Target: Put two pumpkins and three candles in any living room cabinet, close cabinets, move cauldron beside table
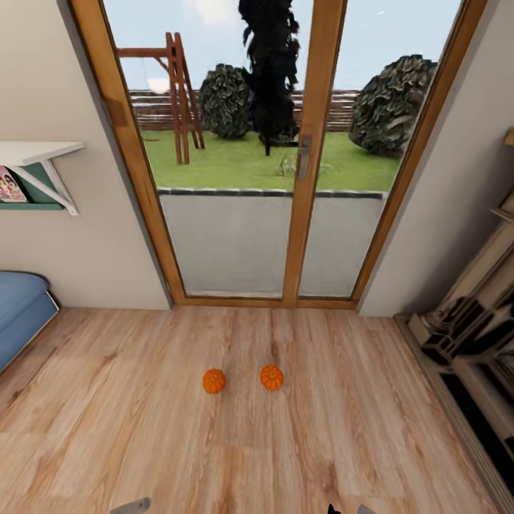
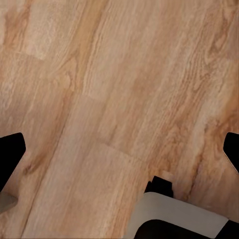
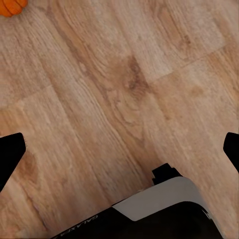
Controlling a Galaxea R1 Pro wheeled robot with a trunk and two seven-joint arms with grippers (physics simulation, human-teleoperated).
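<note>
A: We see two pumpkins (image 1: 213,380) (image 1: 271,377), bright orange, ribbed, side by side on the plank floor (image 1: 143,428) before the glass doors (image 1: 243,178).
B: We hold nothing; both grippers (image 2: 119,149) (image 3: 119,149) spread wide.

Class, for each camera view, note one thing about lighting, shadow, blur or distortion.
Head view: wide-angle distortion splays the door frame outward; pumpkins cast only faint shadows. Left wrist view: even light on the floor, dark fingers cropped at the edges. Right wrist view: soft wood grain, pumpkin cropped.

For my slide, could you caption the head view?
Two pumpkins sit apart on the wood floor before the glass doors.
</note>
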